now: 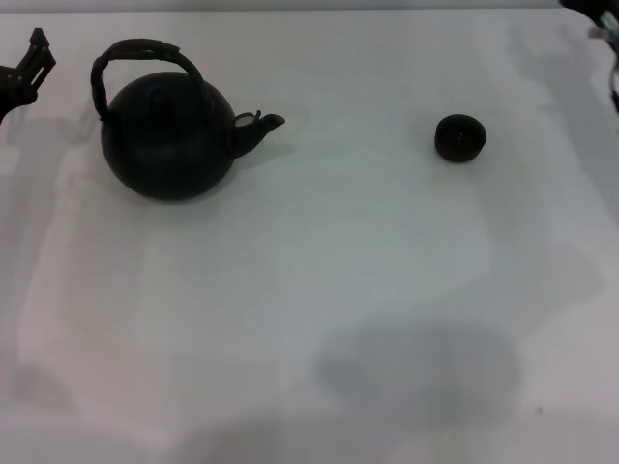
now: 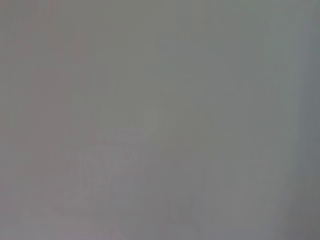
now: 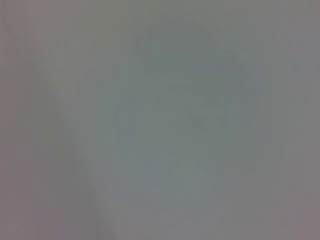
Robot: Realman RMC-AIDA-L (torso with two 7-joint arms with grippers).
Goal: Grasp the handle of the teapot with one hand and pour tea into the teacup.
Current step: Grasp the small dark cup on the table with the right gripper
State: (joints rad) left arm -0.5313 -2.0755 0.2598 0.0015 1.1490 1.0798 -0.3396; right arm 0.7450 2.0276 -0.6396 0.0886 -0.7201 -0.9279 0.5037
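The left gripper (image 1: 24, 68) shows only as a dark piece at the far left edge of the head view, raised and holding nothing. The right arm (image 1: 604, 39) barely enters at the far right corner. Neither wrist view shows any fingers.

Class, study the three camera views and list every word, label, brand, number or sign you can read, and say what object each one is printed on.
None: no readable text appears in any view.
Round matte black teapot with arched dark handle: no marking visible.
Tiny dark round teacup: no marking visible.
White table: blank.
Left gripper at the table's far left edge: no label legible.
Both wrist views show only a plain grey surface.
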